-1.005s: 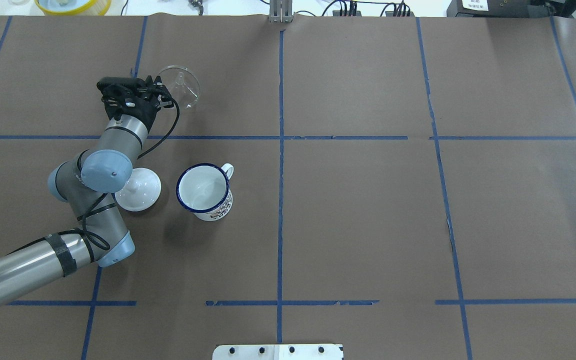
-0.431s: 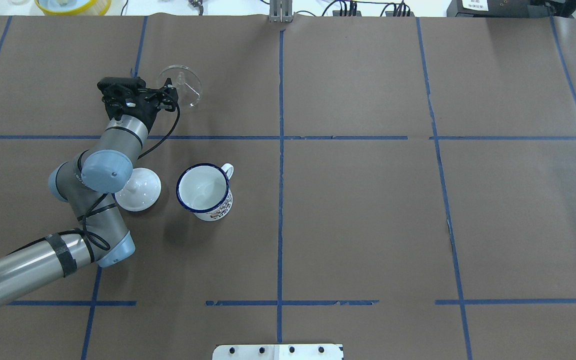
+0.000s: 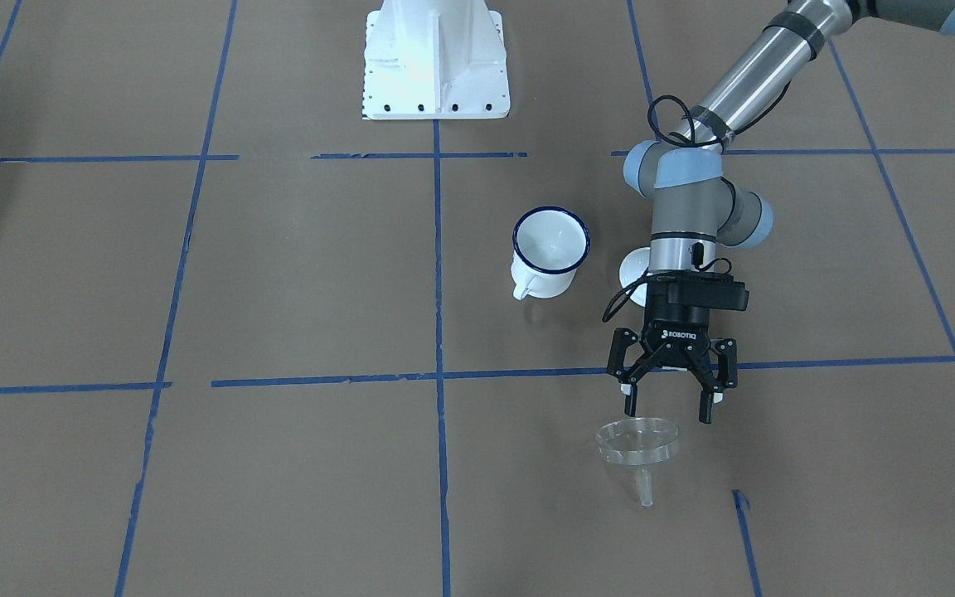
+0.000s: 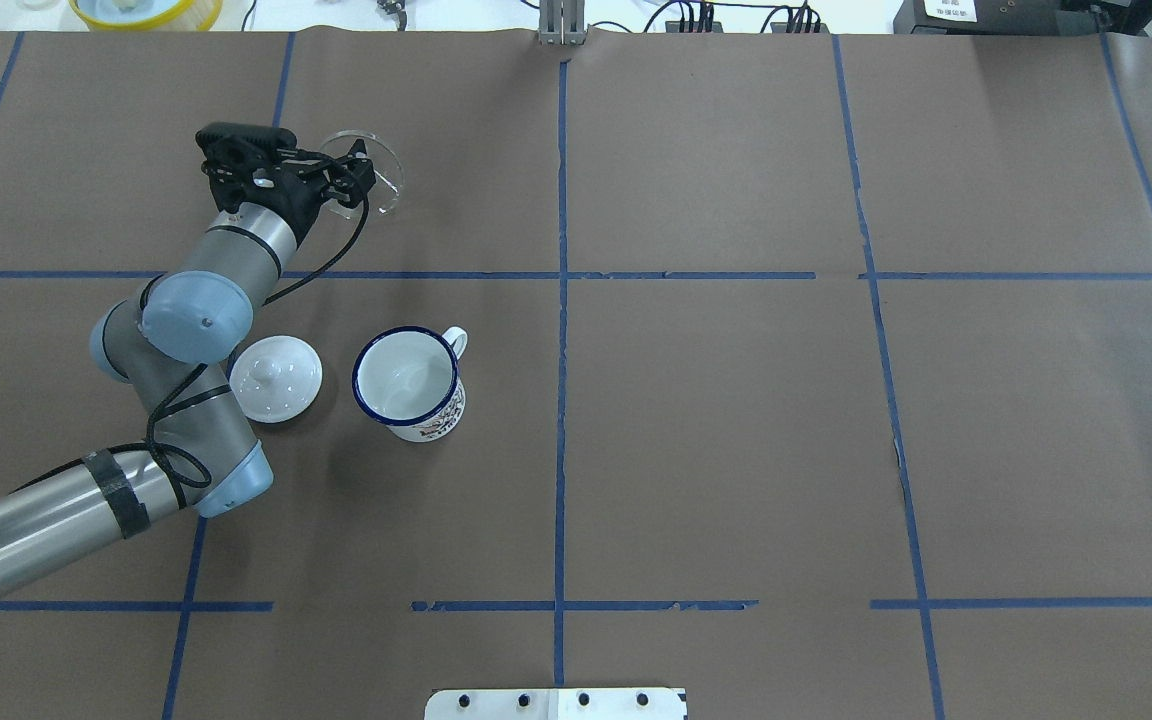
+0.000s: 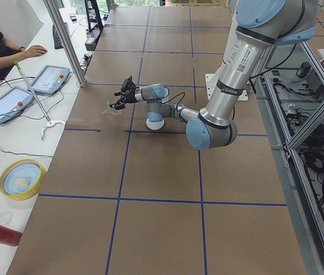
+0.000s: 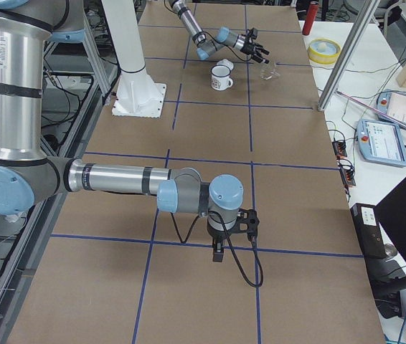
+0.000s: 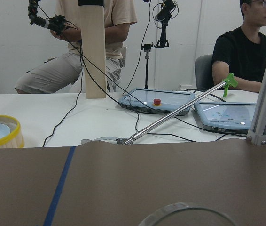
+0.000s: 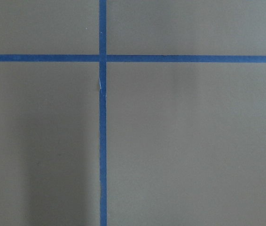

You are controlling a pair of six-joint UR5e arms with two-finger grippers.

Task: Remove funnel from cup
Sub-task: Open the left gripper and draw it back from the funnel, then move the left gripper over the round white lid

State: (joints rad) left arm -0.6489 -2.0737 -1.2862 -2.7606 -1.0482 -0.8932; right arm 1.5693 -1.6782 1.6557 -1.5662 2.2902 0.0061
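We see the left hand [image 3: 666,414] wide open, holding nothing, just beside the clear funnel [image 3: 637,443] near the far left corner of the bench [image 3: 278,274], well apart from the mug [image 3: 545,278].

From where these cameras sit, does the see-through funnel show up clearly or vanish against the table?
Front-facing view: the funnel is crisp, its rim and spout traced by pale highlights. Overhead view: a faint ring, partly behind the left gripper. Left wrist view: only a blurred arc at the bottom.
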